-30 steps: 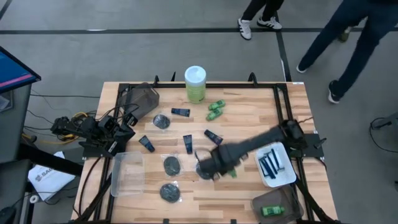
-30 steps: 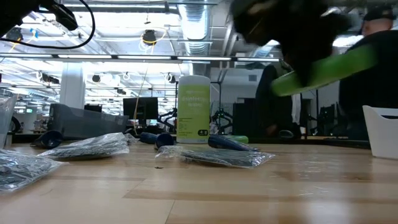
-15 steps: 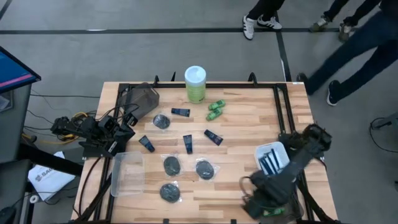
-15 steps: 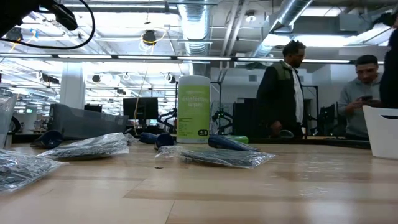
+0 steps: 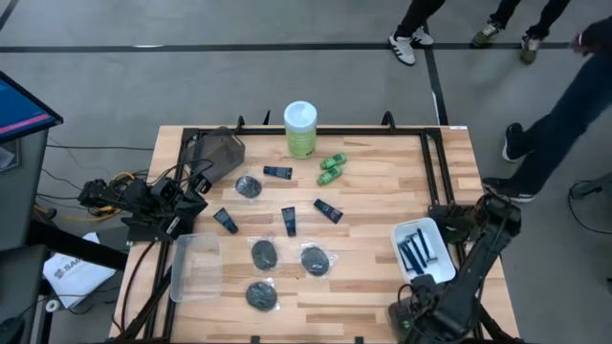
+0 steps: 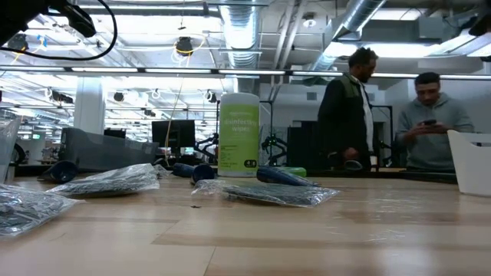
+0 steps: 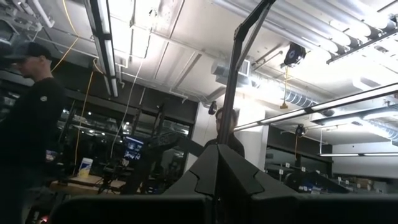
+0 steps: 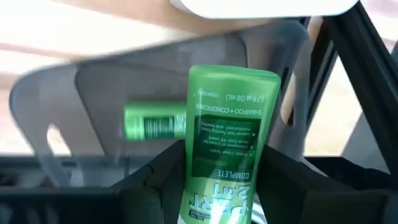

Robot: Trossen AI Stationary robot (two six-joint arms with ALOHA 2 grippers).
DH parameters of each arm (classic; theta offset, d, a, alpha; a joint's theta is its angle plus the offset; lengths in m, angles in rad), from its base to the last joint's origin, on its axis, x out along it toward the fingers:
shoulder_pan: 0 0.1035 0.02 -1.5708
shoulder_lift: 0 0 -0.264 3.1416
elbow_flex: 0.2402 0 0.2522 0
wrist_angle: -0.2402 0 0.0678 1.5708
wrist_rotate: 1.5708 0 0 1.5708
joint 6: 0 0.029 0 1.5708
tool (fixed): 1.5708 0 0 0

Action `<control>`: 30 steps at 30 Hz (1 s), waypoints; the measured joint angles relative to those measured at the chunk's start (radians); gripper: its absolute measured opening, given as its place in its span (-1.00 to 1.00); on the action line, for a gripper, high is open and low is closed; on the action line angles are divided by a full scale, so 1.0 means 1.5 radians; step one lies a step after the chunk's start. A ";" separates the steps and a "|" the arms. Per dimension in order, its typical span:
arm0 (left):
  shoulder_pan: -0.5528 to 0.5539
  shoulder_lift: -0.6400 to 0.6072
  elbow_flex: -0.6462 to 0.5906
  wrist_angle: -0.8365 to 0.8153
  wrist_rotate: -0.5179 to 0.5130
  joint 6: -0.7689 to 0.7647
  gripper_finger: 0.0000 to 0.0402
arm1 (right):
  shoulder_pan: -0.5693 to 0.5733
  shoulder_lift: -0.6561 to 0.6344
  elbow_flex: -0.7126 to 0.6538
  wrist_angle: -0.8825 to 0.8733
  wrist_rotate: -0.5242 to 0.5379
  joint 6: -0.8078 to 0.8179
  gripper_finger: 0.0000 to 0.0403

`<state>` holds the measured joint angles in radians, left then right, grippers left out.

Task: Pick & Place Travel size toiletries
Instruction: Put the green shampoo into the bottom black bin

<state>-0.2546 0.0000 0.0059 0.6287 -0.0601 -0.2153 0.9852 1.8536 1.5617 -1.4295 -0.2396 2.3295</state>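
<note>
My right gripper (image 5: 411,320) hangs over the grey bin (image 8: 56,112) at the table's near right corner, shut on a bright green tube (image 8: 227,155). A second green bottle (image 8: 155,121) lies inside that bin. On the table lie two green bottles (image 5: 332,169), several navy tubes (image 5: 289,221) and several black discs (image 5: 264,254) in clear bags. Blue razors (image 5: 418,250) lie in the white tray. My left gripper (image 5: 158,203) is folded back at the left edge, pointing up with its fingers together. My right gripper pinches the green tube between its two fingers (image 8: 155,180), on the printed body near the end closest to the wrist. The tube runs along the fingers, its flat crimped end (image 8: 233,78) pointing away from them. It is lifted clear above the bin, fingers pointing down.
A tall green canister with a white lid (image 5: 300,129) stands at the far edge. A grey bin (image 5: 218,153) sits far left and a clear tray (image 5: 196,268) near left. The white tray (image 5: 426,229) borders the near right bin. People stand beyond the table (image 6: 349,107).
My right arm has swung from the table's middle toward the near right corner, carrying the green tube, and has left the low view. It now hangs over the grey bin. People behind the table have walked about.
</note>
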 joint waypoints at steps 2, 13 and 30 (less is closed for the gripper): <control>0.000 0.000 0.000 0.001 0.000 0.000 -0.99 | -0.007 0.000 -0.019 0.013 0.000 -0.002 -0.18; 0.000 0.000 0.000 0.001 0.001 0.000 -0.99 | -0.011 0.000 -0.039 0.058 -0.007 -0.036 -0.02; 0.000 0.000 0.000 0.000 0.003 0.000 -0.99 | -0.329 -0.105 0.024 0.038 0.290 -0.536 0.20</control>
<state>-0.2547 0.0001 0.0059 0.6292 -0.0560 -0.2153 0.4918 1.6959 1.5978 -1.3720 0.1954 1.5255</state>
